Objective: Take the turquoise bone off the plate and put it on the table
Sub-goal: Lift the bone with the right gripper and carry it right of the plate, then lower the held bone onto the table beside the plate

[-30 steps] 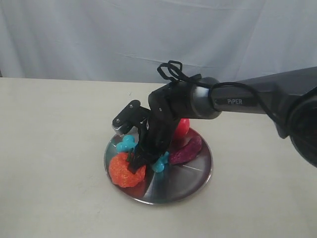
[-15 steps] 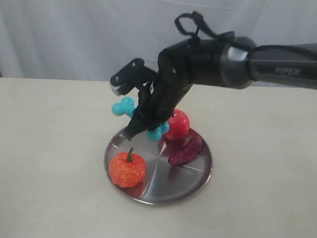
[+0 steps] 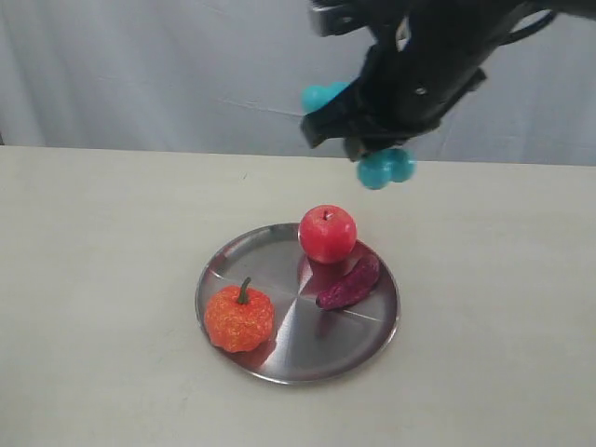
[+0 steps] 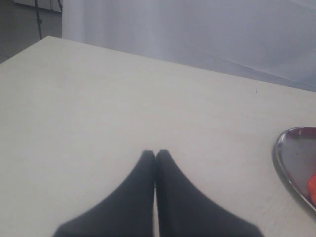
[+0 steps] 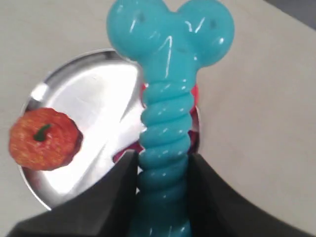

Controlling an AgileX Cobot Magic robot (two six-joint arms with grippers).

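Note:
The turquoise bone (image 3: 385, 168) hangs high in the air behind the plate, with my right gripper (image 3: 358, 140) shut across its ribbed shaft. In the right wrist view the bone (image 5: 168, 113) stands between the two black fingers of that gripper (image 5: 162, 163), one knobbed end outward, and the silver plate (image 5: 94, 98) lies far below. The round metal plate (image 3: 317, 346) rests on the beige table (image 3: 112, 279). My left gripper (image 4: 154, 154) is shut on nothing, low over bare tabletop to the left of the plate's rim (image 4: 284, 150); the exterior view does not show it.
On the plate are a red apple (image 3: 327, 233), an orange pumpkin (image 3: 239, 317) and a dark purple piece (image 3: 349, 282). A pale curtain (image 3: 140, 74) closes off the back of the table. Bare tabletop lies left, right and in front of the plate.
The right gripper has lifted the bone from the plate, beside the pumpkin, and carried it up and to the right, well above the apple. The things on the plate have stayed put.

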